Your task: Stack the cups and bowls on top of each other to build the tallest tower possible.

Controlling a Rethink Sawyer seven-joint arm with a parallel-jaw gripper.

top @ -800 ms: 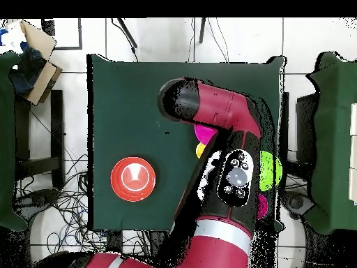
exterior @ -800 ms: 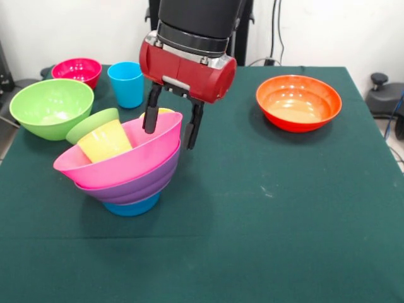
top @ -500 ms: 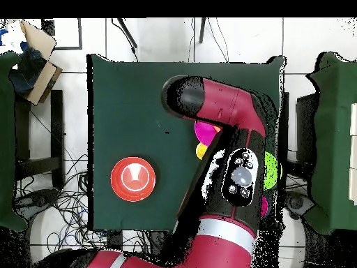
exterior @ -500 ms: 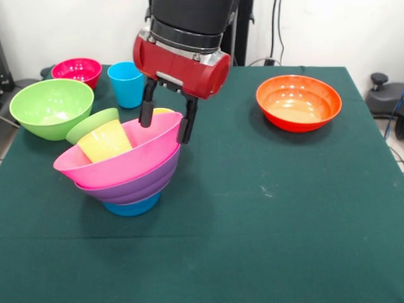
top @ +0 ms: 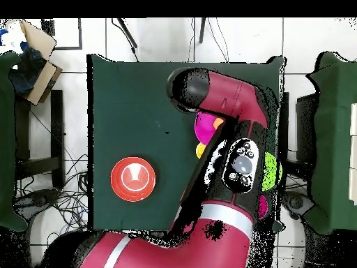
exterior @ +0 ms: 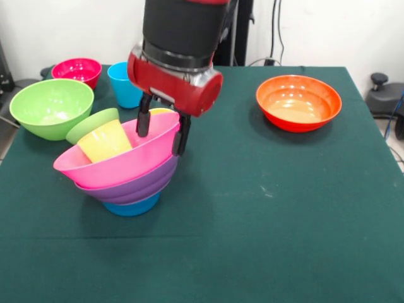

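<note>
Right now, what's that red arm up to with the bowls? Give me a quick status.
Gripper open, fingers straddling the pink bowl's rim. Tower tilted: pink on purple on blue, yellow cup inside. Orange bowl apart, nothing blocking.

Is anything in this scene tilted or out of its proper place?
Yes. The tower leans: the pink bowl and the purple bowl sit tilted on the blue bowl. The open gripper straddles the pink bowl's raised rim. The orange bowl stands apart, level.
</note>
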